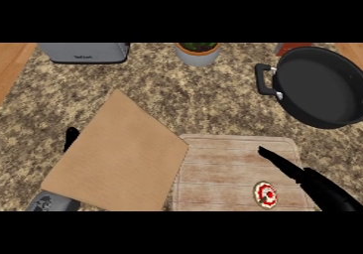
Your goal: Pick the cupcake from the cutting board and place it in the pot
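One cupcake [265, 194] sat on the one cutting board [228, 168], near its lower right corner, with the right hand [284, 165] above it.

That hand lay over the board's right side with fingers straight, holding nothing. One black pot [320, 87] stood beyond the board's upper right corner. One tan slab [118, 154] overlapped its left edge, hiding most of the left hand [70, 140]; its state could not be told. One toaster [83, 52] and one potted plant [197, 53] stood far beyond the board.
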